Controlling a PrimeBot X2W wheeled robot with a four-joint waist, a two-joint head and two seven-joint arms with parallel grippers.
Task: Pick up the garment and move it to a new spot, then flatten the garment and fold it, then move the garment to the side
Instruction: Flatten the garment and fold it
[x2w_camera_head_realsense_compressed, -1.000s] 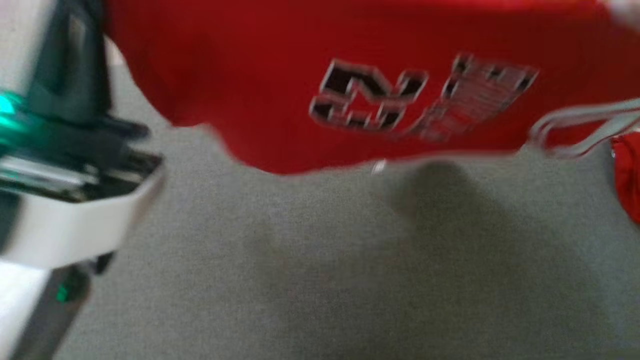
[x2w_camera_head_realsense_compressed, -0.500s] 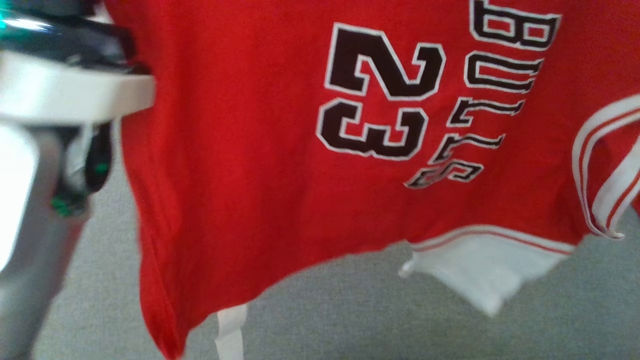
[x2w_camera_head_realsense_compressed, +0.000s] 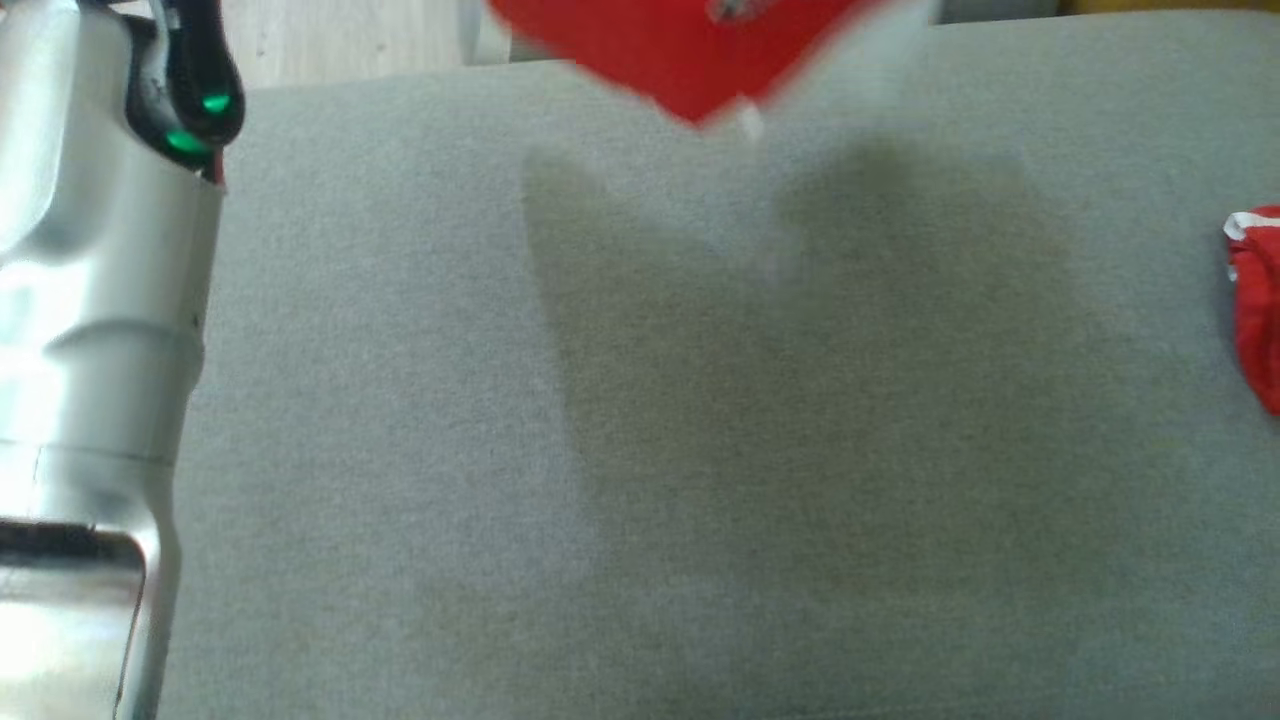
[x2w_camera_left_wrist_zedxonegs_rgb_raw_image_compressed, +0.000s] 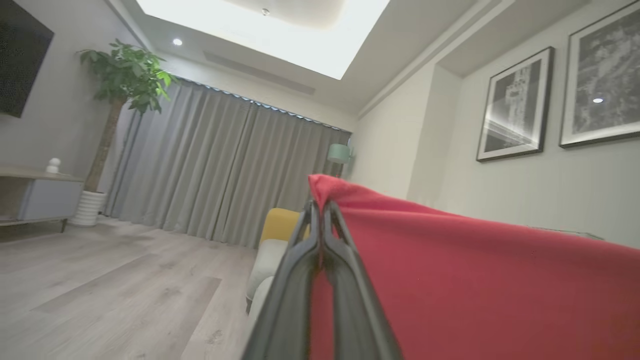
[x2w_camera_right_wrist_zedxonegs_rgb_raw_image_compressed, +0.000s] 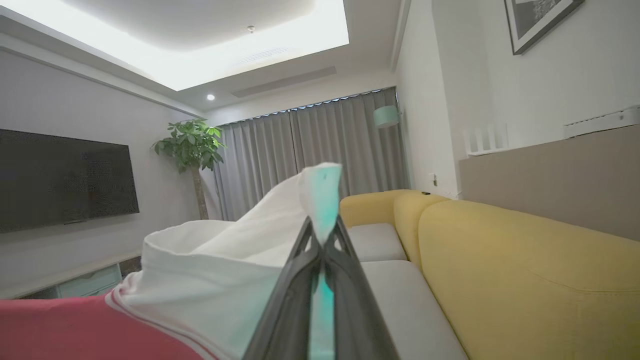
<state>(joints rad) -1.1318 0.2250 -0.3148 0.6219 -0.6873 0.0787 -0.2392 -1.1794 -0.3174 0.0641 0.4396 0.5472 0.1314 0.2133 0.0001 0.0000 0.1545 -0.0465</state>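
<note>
The red, white-trimmed garment (x2w_camera_left_wrist_zedxonegs_rgb_raw_image_compressed: 475, 280) is soft matt cloth. The grey surface (x2w_camera_head_realsense_compressed: 700, 450) looks matt and felt-like; the silver forearm (x2w_camera_head_realsense_compressed: 90, 330) shines glossy

Left gripper (x2w_camera_left_wrist_zedxonegs_rgb_raw_image_compressed: 320, 207), right gripper (x2w_camera_right_wrist_zedxonegs_rgb_raw_image_compressed: 322, 225): jaws pressed together on garment (x2w_camera_left_wrist_zedxonegs_rgb_raw_image_compressed: 475, 280), both aloft.

A grey fabric surface (x2w_camera_head_realsense_compressed: 700, 450) spreads across the head view, with wood floor (x2w_camera_head_realsense_compressed: 340, 40) beyond its far edge. The wrist views take in grey curtains (x2w_camera_left_wrist_zedxonegs_rgb_raw_image_compressed: 215, 170) and a potted plant (x2w_camera_left_wrist_zedxonegs_rgb_raw_image_compressed: 127, 75) beside them. There is also a dark TV (x2w_camera_right_wrist_zedxonegs_rgb_raw_image_compressed: 65, 175) on the wall, a yellow sofa (x2w_camera_right_wrist_zedxonegs_rgb_raw_image_compressed: 525, 260) and two framed prints (x2w_camera_left_wrist_zedxonegs_rgb_raw_image_compressed: 515, 105).
</note>
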